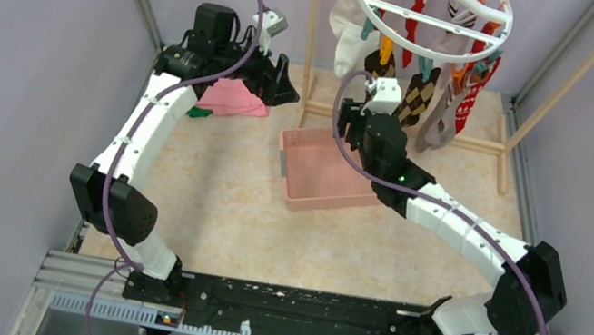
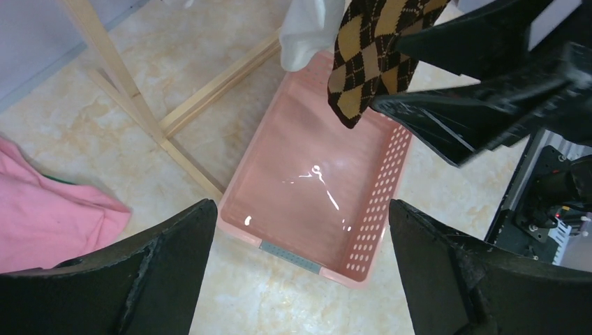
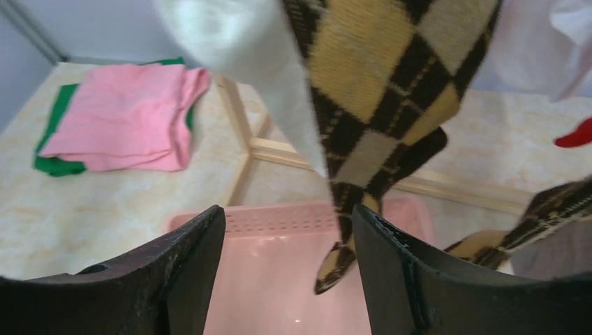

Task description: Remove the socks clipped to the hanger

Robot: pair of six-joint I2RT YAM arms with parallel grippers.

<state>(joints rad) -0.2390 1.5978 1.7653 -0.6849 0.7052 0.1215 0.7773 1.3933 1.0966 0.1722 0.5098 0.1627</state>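
Observation:
The round white hanger hangs at the top with orange and teal clips. Clipped socks hang from it: a white sock, a brown argyle sock, a grey one and a red patterned one. My right gripper is open. The toe of an argyle sock hangs between its fingers, close to the right finger, above the pink basket. My left gripper is open and empty by the basket's far left corner. It sees the argyle sock and the right gripper's fingers.
Folded pink and green cloths lie on the floor under the left wrist. The light wooden rack frame stands around the socks. Grey walls close in on both sides.

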